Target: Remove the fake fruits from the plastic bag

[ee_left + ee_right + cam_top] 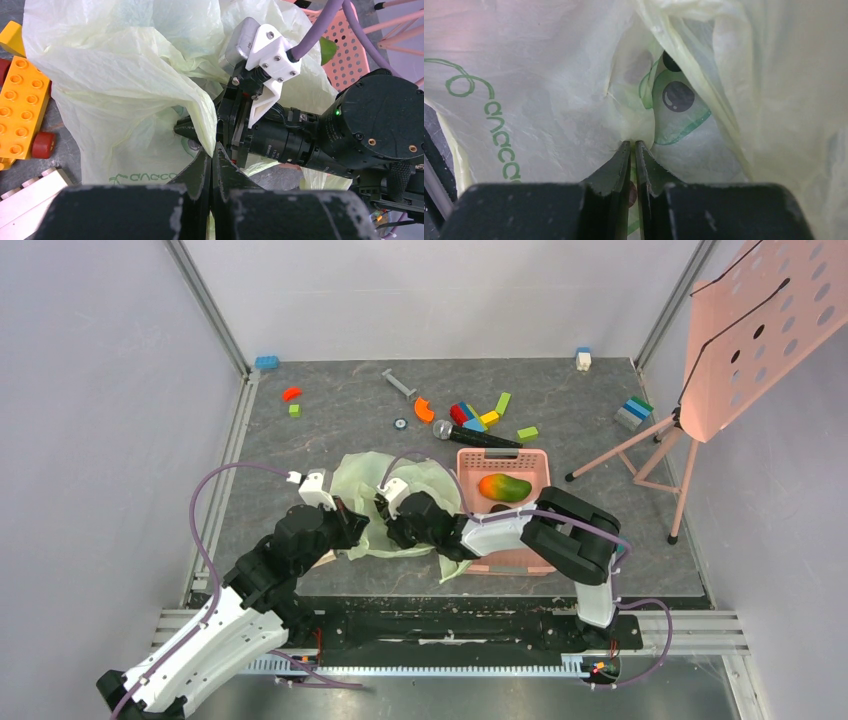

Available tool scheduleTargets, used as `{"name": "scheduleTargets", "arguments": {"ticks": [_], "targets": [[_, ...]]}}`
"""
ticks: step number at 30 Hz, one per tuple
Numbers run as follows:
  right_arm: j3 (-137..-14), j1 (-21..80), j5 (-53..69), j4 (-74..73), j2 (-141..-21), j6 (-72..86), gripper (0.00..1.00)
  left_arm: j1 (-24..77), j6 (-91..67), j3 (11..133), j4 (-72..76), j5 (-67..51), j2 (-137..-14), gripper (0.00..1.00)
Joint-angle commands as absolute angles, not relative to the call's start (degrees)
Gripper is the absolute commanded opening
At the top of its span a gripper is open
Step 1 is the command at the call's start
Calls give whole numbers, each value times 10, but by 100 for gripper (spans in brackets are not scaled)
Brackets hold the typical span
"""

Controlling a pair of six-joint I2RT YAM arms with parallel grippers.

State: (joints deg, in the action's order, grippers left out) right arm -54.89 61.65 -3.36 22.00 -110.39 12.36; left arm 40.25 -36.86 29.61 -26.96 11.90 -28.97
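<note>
The pale green plastic bag (372, 480) lies crumpled on the table between my two grippers. My left gripper (352, 528) is shut on a fold of the bag's film (212, 150). My right gripper (388, 512) is also shut on the bag's film (633, 145), facing the left one. The bag fills the right wrist view (549, 90), with green print on it. The orange-red-green mango (504, 487) lies in the pink basket (530, 462), beside a small dark round fruit (497, 508). No fruit shows inside the bag.
Coloured toy blocks (480, 416), a black microphone (480, 437) and a grey syringe-like tool (398, 383) lie behind the bag. A pink perforated stand (760, 330) on tripod legs (640, 455) stands at the right. Orange blocks (22, 107) lie left of the bag.
</note>
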Motion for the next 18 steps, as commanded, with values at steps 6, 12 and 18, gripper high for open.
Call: {"name": "scheduleTargets", "arguments": {"ticks": [6, 12, 18], "targets": [[-552, 618, -67, 233, -1028, 58, 26, 401, -378, 294, -263, 131, -291, 2], [-549, 618, -55, 242, -1011, -72, 44, 401, -383, 292, -261, 130, -291, 2], [-533, 617, -29, 280, -1029, -213, 48, 401, -387, 290, -257, 130, -288, 2]]}}
